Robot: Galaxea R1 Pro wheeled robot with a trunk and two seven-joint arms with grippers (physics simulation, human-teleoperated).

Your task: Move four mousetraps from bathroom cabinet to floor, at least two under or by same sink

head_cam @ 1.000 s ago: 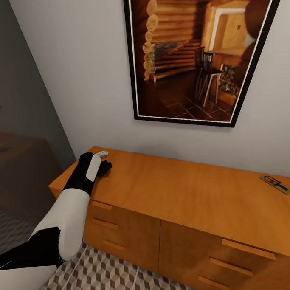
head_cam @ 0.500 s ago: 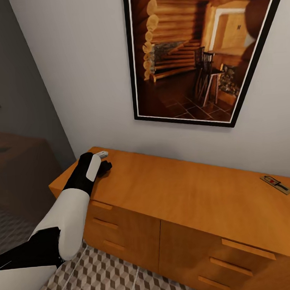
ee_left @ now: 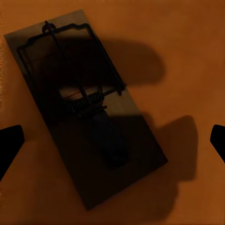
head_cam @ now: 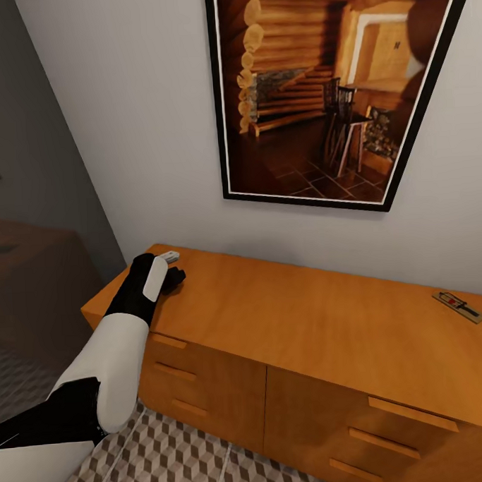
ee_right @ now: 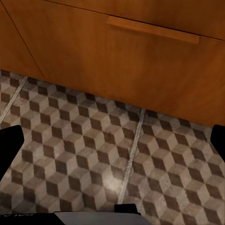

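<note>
Head view:
Cabinet: cabinet [head_cam: 309, 329], orange-brown wood with drawer fronts and slim bar handles, stands against a pale wall [head_cam: 129, 127] under a framed picture [head_cam: 325, 88] of a log-cabin interior.
Left arm: left arm [head_cam: 113, 354], white with a black wrist, reaches over the cabinet's left end; the left gripper [head_cam: 173, 276] sits low over the top near the back left corner, its fingers hidden from here.
Mousetrap on the right: a second mousetrap [head_cam: 458, 306] lies flat on the cabinet top at its far right end, well apart from the left gripper.
Floor: bathroom floor [head_cam: 168, 464] with the cube-pattern tiles shows in front of the cabinet.

Left wrist view:
Mousetrap: mousetrap [ee_left: 84, 108], a dark flat plate with a wire bar and spring, lies flat on the orange cabinet top, set at a slant, largely in shadow.
Left fingers: the fingertips [ee_left: 9, 145] are spread wide at either side of the mousetrap, released and not touching it.

Right wrist view:
Right gripper: right gripper [ee_right: 115, 140] points down at the floor tiles, its two black fingertips [ee_right: 10, 140] spread far apart with nothing between them.
Cabinet front: a drawer front with one bar handle [ee_right: 152, 29] stands just beyond the tiles.
</note>
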